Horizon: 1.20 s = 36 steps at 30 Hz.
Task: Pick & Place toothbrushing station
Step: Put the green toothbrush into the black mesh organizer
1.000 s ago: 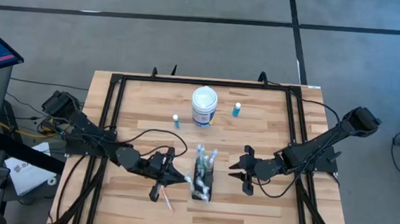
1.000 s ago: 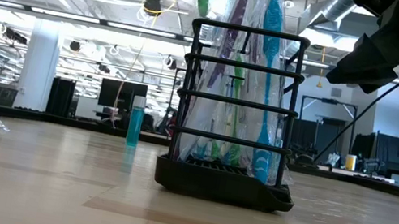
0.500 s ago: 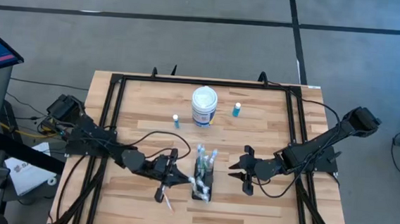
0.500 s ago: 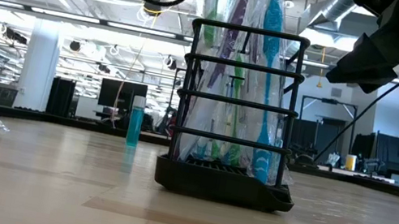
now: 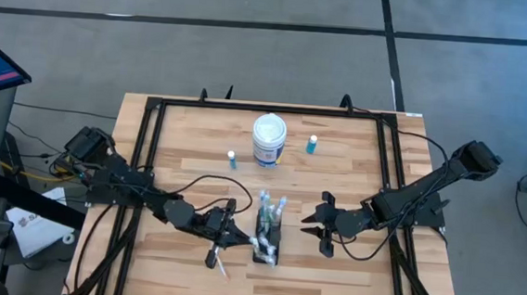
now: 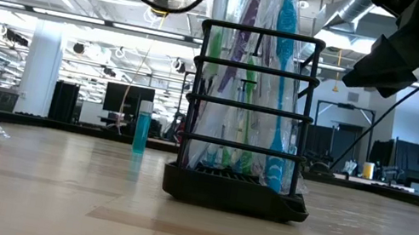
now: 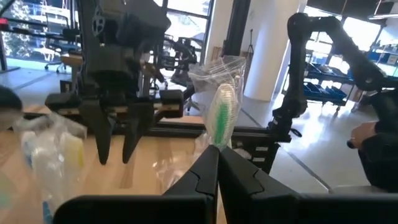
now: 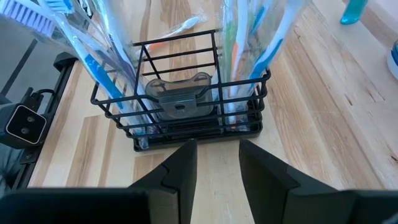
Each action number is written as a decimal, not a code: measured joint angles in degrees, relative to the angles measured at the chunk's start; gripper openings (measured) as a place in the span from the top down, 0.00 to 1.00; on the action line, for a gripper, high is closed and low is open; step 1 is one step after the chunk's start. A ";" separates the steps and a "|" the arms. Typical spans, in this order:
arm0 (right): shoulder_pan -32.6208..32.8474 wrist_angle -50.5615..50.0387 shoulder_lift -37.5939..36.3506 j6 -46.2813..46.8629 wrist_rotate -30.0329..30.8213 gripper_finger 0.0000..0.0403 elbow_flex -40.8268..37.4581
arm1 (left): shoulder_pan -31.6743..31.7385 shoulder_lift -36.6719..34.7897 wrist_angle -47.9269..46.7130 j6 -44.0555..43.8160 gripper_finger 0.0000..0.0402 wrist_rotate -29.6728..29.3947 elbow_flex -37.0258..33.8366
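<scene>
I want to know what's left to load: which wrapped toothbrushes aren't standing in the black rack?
The wrapped toothbrush with the green head, clamped in the shut left gripper beside the toothbrushing station; another lies flat on the table, and the other wrapped brushes stand upright inside the rack.

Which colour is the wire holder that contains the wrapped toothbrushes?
Black. The wire holder shows best in the right wrist view.

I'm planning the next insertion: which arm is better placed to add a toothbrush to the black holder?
Left. The left gripper is shut on a wrapped toothbrush beside the holder; the right gripper is open and empty.
</scene>
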 joint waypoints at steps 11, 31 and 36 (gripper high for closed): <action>0.00 -0.01 0.00 -0.03 0.00 0.73 0.00 | 0.11 4.77 0.15 -0.46 1.00 0.01 -0.02; 0.00 -0.02 0.00 -0.05 0.00 0.73 0.00 | 0.11 10.63 1.01 -1.58 0.99 0.03 0.00; 0.00 -0.02 0.00 -0.05 0.00 0.73 0.00 | 0.11 9.53 0.92 -1.52 0.98 0.03 0.00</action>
